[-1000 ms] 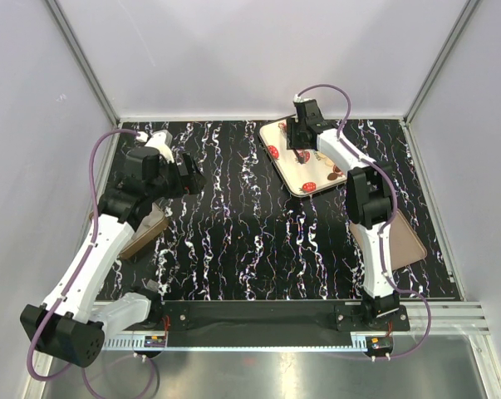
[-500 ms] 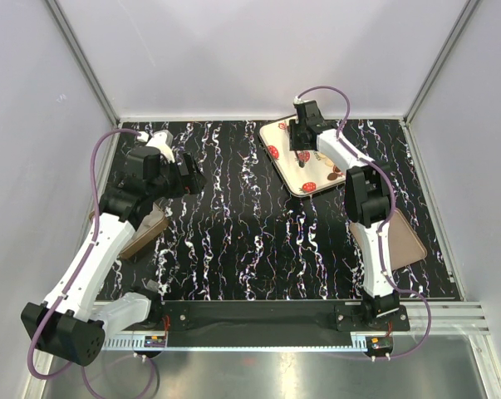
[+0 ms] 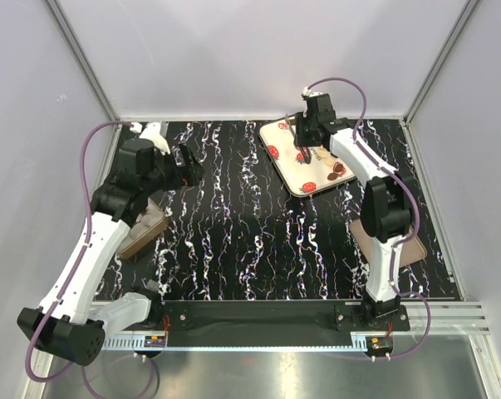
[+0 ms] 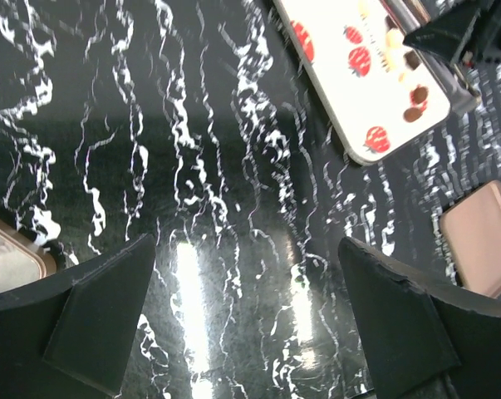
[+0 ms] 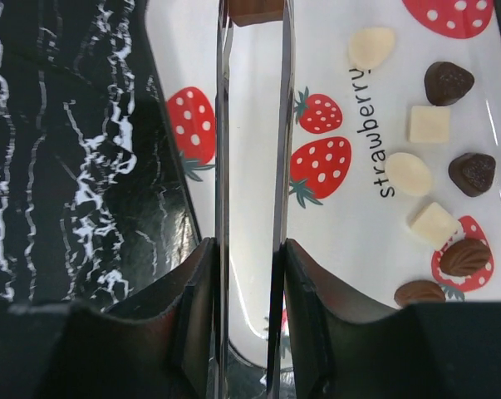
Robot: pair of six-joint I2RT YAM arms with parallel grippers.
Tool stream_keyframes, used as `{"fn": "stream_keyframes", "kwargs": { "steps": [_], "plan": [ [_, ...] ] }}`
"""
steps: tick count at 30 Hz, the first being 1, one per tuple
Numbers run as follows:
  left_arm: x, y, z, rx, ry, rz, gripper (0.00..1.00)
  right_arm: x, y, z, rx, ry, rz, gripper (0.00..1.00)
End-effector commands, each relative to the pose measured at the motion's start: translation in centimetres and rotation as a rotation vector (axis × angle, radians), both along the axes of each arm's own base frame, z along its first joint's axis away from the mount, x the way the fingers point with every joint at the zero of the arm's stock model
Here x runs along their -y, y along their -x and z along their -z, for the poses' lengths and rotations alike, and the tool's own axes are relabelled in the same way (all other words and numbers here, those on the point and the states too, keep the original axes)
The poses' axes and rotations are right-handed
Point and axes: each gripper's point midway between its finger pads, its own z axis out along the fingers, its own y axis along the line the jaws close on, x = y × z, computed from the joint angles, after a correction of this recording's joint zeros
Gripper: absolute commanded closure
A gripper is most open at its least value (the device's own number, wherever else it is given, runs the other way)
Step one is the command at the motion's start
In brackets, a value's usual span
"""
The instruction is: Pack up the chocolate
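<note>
One dark brown chocolate piece [image 5: 254, 10] is sitting pinched between the long thin fingers of the right gripper [image 3: 302, 155], which are drawn in narrow around it. The other pieces, dark and creamy white [image 5: 431, 125], are lying loose on the strawberry-printed tray [image 5: 350, 233], at about 4 to 5 o'clock from the held one in the wrist view. The tray itself is resting at roughly 1 o'clock on the marbled table [image 3: 233, 233]. Compared with a second ago, the right arm is standing taller and its elbow is swinging out toward 3 o'clock, covering more of the flat brown lid [image 3: 395, 241] at 4 o'clock. That suggests the pick is done and the carry is beginning, though whether the piece is already clear of the tray is hard to tell. The open box [image 3: 142, 233] is waiting at 9 o'clock, well apart from the tray. The left gripper [image 4: 248, 245] is hovering near it, spread wide and holding nothing.
</note>
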Motion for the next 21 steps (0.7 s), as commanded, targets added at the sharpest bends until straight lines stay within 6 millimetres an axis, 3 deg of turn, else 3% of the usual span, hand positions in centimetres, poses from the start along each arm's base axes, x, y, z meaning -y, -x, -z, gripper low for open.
{"fn": "stream_keyframes", "kwargs": {
  "steps": [1, 2, 5, 8, 9, 12, 13, 15, 16, 21],
  "plan": [
    [0.2, -0.2, -4.9, 0.107, 0.041, 0.007, 0.01, -2.0, 1.5, -6.2, 0.109, -0.1, -0.024, 0.67],
    [0.1, -0.1, -5.4, 0.116, 0.041, 0.008, 0.01, -3.9, 2.7, -6.8, 0.109, -0.124, -0.073, 0.67],
    [0.2, 0.2, -7.4, 0.142, 0.046, 0.025, 0.01, -7.2, 4.8, -7.6, 0.119, -0.119, -0.14, 0.67],
    [0.5, 0.7, -9.6, 0.173, 0.062, 0.044, 0.01, -12.4, 7.6, -8.2, 0.126, -0.121, -0.229, 0.66],
    [0.6, 0.8, -10.4, 0.188, 0.074, 0.049, 0.01, -15.2, 9.4, -8.3, 0.123, -0.134, -0.287, 0.66],
    [1.0, 1.3, -11.9, 0.205, 0.102, 0.074, 0.01, -19.6, 11.8, -8.7, 0.124, -0.168, -0.374, 0.67],
    [1.2, 1.4, -12.1, 0.204, 0.109, 0.083, 0.01, -22.4, 14.1, -8.9, 0.111, -0.198, -0.46, 0.67],
    [1.5, 2.0, -12.9, 0.215, 0.132, 0.103, 0.01, -25.8, 16.3, -9.2, 0.107, -0.238, -0.557, 0.67],
    [1.6, 2.2, -13.3, 0.224, 0.142, 0.109, 0.01, -28.2, 18.4, -8.4, 0.091, -0.242, -0.624, 0.67],
    [1.9, 3.4, -14.8, 0.252, 0.175, 0.135, 0.01, -34.4, 24.2, -8.5, 0.085, -0.292, -0.835, 0.67]
  ]
}}
